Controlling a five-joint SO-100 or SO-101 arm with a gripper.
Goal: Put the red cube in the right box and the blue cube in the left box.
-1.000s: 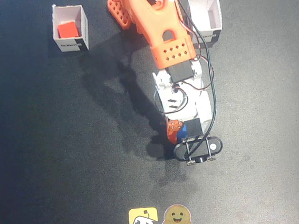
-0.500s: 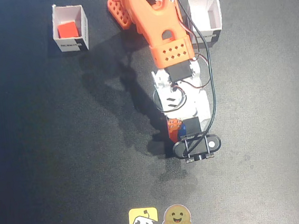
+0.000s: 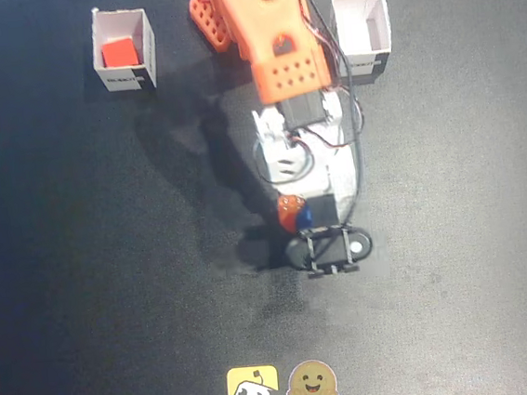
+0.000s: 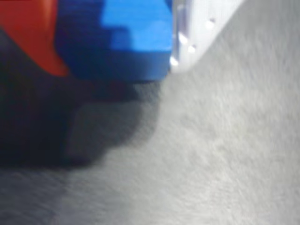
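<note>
Dark, slightly speckled matting covers the whole work surface, and the orange and white arm reaches down the middle of the fixed view from its base at the top edge. At its low end the gripper is clamped on the blue cube, which shows as a small blue patch between an orange finger on the left and a white finger on the right. In the wrist view the blue cube fills the top of the picture, pressed against the white finger on its right and flanked by the orange finger on its left, with a soft dark shadow on the mat below it; the picture is too blurred to tell whether the cube touches the mat. Well up and to the left of the gripper in the fixed view stands the right box, a white open-top paper box with a tiny nub at its upper-left rim corner, and the red cube lies inside it. Up and to the right of the gripper, just beside the arm's upper link, stands the left box, its white inside showing. Below the gripper, near the bottom edge, two small stickers lie side by side: a yellow one and a brownish smiling face.
</note>
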